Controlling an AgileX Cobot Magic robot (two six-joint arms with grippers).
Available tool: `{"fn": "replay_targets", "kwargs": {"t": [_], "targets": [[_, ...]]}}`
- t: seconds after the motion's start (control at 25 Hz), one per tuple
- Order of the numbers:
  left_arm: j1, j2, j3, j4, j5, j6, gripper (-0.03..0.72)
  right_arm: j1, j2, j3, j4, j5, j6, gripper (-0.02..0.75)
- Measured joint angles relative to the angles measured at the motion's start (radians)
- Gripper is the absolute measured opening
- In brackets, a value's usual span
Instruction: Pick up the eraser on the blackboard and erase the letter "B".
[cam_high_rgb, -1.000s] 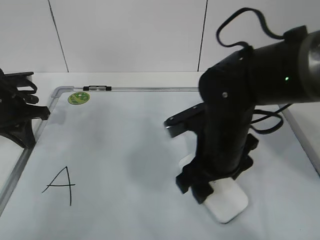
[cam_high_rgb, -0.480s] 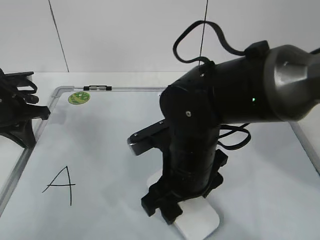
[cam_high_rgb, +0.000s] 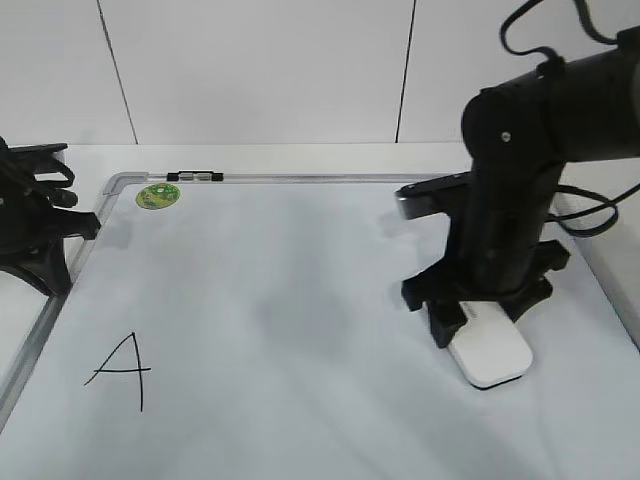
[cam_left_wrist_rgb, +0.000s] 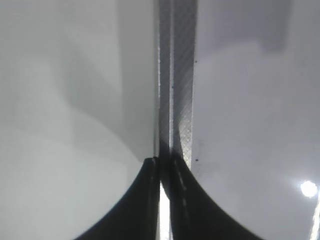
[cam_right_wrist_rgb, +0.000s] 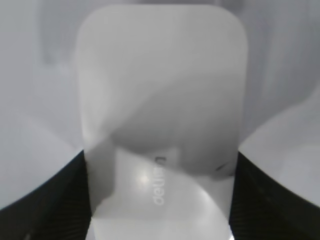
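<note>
The blackboard (cam_high_rgb: 270, 290) is a white board with a grey frame, lying flat on the table. My right gripper (cam_high_rgb: 480, 320) is shut on the white eraser (cam_high_rgb: 492, 357) and presses it flat on the board at the right. In the right wrist view the eraser (cam_right_wrist_rgb: 160, 125) fills the space between the two dark jaws. No letter "B" shows anywhere on the board. My left gripper (cam_high_rgb: 85, 226) rests at the board's left edge; the left wrist view shows its jaws (cam_left_wrist_rgb: 165, 167) closed over the grey frame (cam_left_wrist_rgb: 177, 75), with only a thin slit between them.
A black letter "A" (cam_high_rgb: 122, 368) is at the board's lower left. A round green sticker (cam_high_rgb: 157, 196) and a small black-and-silver marker (cam_high_rgb: 196, 177) sit at the board's top left corner. A white wall stands behind the table.
My right gripper slid the eraser left toward the board's lower middle, then back right and slightly farther away. The left arm has not moved.
</note>
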Motion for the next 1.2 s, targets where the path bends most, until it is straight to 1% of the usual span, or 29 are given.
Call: {"fn": "replay_targets", "kwargs": {"t": [0.08,0.2,0.52,0.72,1.0,1.2], "targets": [[0.0,0.0,0.0,0.0,0.0,0.0,0.016,-0.056,0.0,-0.002,-0.009,0.002,0.0,0.54],[0.0,0.0,0.0,0.0,0.0,0.0,0.016,-0.109,0.0,-0.002,-0.014,0.016,0.0,0.54],[0.0,0.0,0.0,0.0,0.0,0.0,0.016,-0.201,0.0,-0.002,-0.014,0.039,0.0,0.54],[0.0,0.0,0.0,0.0,0.0,0.0,0.016,-0.241,0.0,-0.004,-0.022,0.053,0.0,0.54],[0.0,0.0,0.0,0.0,0.0,0.0,0.016,-0.259,-0.002,-0.004,-0.055,0.064,0.0,0.54],[0.0,0.0,0.0,0.0,0.0,0.0,0.016,-0.323,-0.002,-0.004,-0.057,0.066,-0.002,0.54]]}}
